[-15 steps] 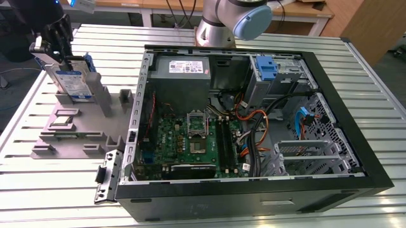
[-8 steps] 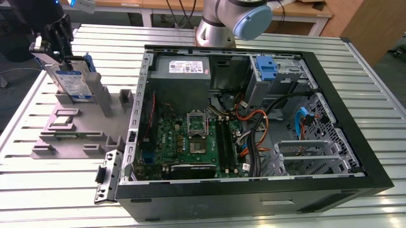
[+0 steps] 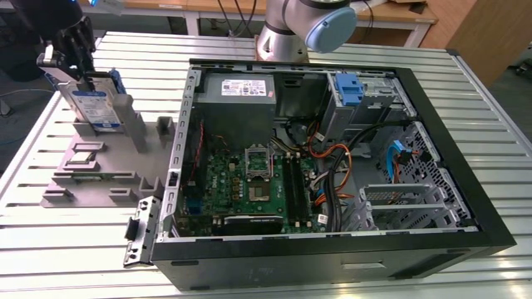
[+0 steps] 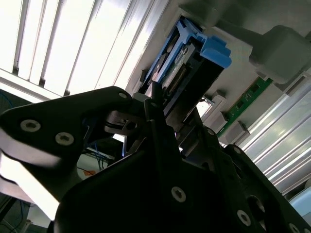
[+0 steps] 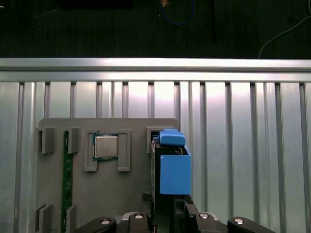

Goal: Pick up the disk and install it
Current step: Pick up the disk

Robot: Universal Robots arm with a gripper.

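Gripper (image 3: 73, 70) clamped on top edge of flat silver metal disk with blue plastic rails (image 3: 91, 104), upright in grey plastic holder (image 3: 96, 168) on slatted metal tabletop (image 3: 66, 249); open black computer case (image 3: 465, 205) just beside holder.

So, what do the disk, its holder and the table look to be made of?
Disk: seemingly a silver metal body with a dull sheen, under a paper-like label. Its rails: smooth blue plastic, uniformly coloured. Holder: matte grey plastic, possibly printed; even tone, no shine. Table: bare metal slats, likely aluminium, bright and reflective.
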